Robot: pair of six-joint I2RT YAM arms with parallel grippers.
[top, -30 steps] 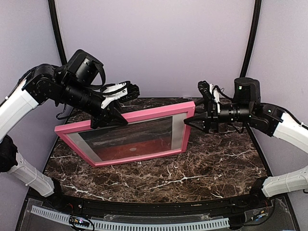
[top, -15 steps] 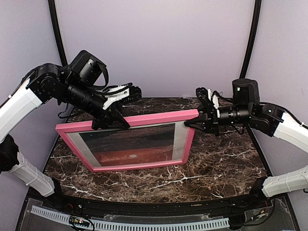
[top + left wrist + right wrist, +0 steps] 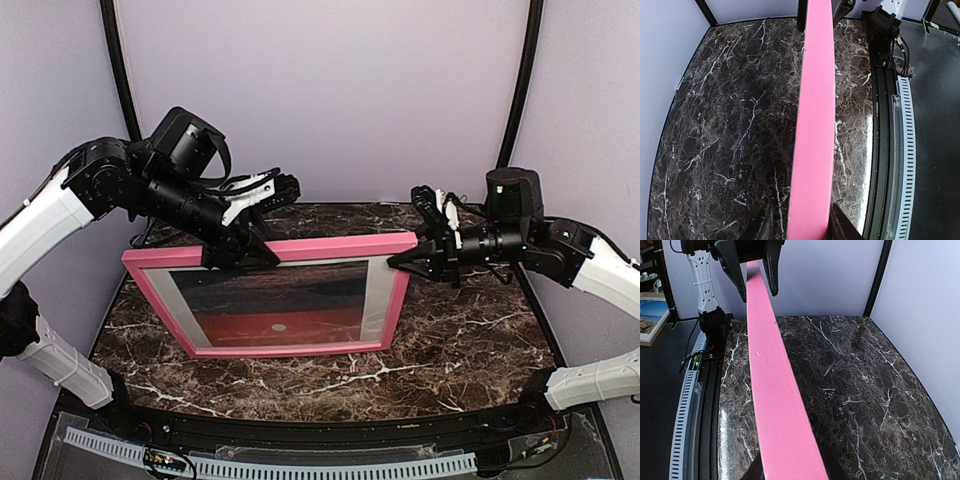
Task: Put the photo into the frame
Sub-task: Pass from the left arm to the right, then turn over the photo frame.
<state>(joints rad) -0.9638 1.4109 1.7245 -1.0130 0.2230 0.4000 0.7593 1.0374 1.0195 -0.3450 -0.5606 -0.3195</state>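
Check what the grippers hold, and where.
Pink wooden picture frame: right gripper pinches its top right corner; left gripper straddles the top rail, grip unclear.

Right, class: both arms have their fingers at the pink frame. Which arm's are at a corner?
The right fingers, closed on the frame at its upper right corner; the left fingers straddle the top rail partway along, away from either corner.

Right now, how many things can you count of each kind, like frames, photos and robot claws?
pink picture frame: 1
sunset photo: 1
robot claws: 2 (left claw, right claw)
Total: 4
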